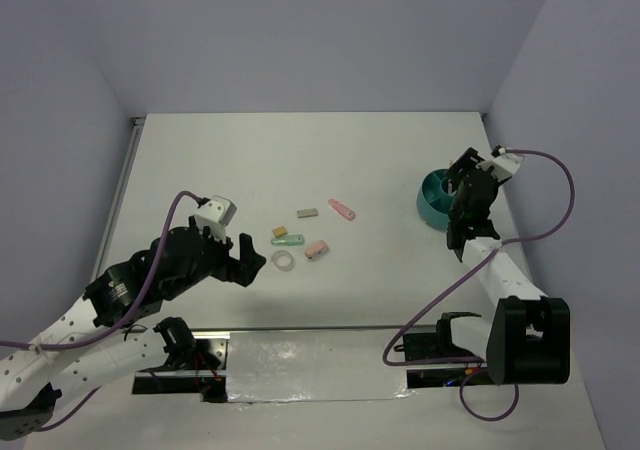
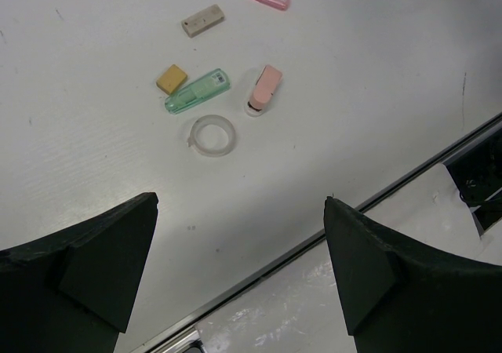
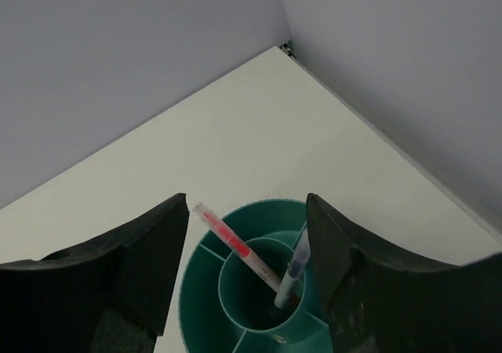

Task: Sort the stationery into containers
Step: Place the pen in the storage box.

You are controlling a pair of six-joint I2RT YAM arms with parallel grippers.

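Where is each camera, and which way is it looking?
Top camera: above and behind the arms, looking down at the table; the left arm and right arm both show.
Left wrist camera: on the left arm, facing down past the open left gripper at the tape ring.
Right wrist camera: on the right arm, facing down through the open right gripper into the organiser holding two pens.
Shared: top and left wrist both show the tape ring; top and right wrist, the organiser.

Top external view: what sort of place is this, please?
Probably a robot test cell in a lab. Plain walls box in a white table, two robot arms are bolted at its near edge, and small stationery pieces and a teal organiser lie on it.
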